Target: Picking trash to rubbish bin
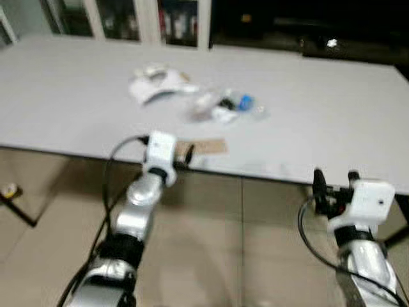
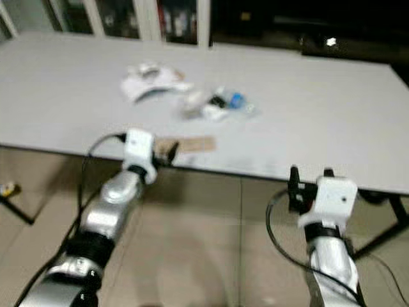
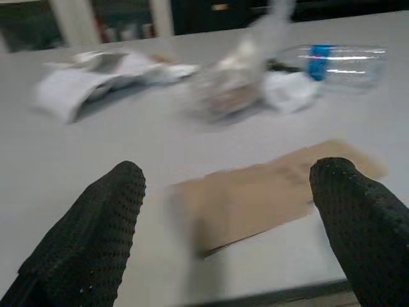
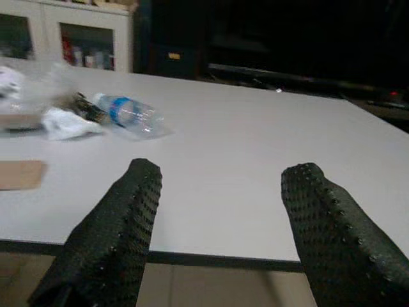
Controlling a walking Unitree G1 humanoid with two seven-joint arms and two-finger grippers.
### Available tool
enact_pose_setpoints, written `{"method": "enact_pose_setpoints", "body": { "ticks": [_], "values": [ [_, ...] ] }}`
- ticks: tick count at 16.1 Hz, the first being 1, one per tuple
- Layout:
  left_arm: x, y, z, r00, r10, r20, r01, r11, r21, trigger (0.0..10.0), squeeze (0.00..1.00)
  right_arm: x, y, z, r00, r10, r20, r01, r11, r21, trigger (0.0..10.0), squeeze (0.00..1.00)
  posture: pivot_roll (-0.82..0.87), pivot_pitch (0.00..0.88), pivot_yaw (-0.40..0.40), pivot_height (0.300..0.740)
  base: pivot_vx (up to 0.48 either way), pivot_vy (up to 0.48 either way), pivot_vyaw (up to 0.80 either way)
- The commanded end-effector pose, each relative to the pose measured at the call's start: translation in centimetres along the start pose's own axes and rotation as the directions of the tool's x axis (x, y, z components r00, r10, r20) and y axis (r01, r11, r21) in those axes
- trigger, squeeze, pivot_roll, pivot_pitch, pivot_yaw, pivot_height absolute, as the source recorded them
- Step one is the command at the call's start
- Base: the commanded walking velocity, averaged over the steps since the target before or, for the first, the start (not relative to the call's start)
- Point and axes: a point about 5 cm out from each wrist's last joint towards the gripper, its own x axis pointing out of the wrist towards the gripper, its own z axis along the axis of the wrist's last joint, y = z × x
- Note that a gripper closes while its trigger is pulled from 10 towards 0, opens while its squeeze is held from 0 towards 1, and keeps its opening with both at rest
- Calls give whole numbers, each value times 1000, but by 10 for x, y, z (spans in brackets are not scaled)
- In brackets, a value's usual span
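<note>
Both our grippers stood with fingers apart at the white table's [image 1: 332,121] near edge: left gripper [image 3: 230,230] over the cardboard strip [image 3: 268,192], right gripper [image 4: 217,217] clear of it; crumpled trash [image 1: 211,102] lay beyond.

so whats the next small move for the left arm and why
Probably ease the left pincer forward over the brown cardboard piece and close. Its fingers are open on either side of the piece, which lies flat near the table edge, not yet gripped.
</note>
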Motion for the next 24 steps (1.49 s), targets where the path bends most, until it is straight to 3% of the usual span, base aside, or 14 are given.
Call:
{"method": "enact_pose_setpoints", "body": {
  "ticks": [1,11,24],
  "values": [
    [2,-12,0,1000,-30,-5,30,1000,-3,10000,0,-1,-6,1,1000,-16,-1,16,1000,-18,10000,0,88,72,-4,740,0,0,0],
    [11,-16,0,997,-66,-42,65,997,-32,10000,0,-2,-4,2,1000,-14,0,14,1000,-26,10000,0,80,74,-5,740,0,0,0],
    [12,-19,-4,994,-89,-62,87,996,-35,10000,0,-3,0,3,1000,1,7,-1,999,-45,10000,0,74,80,-3,740,455,0,0]
  ]
}}
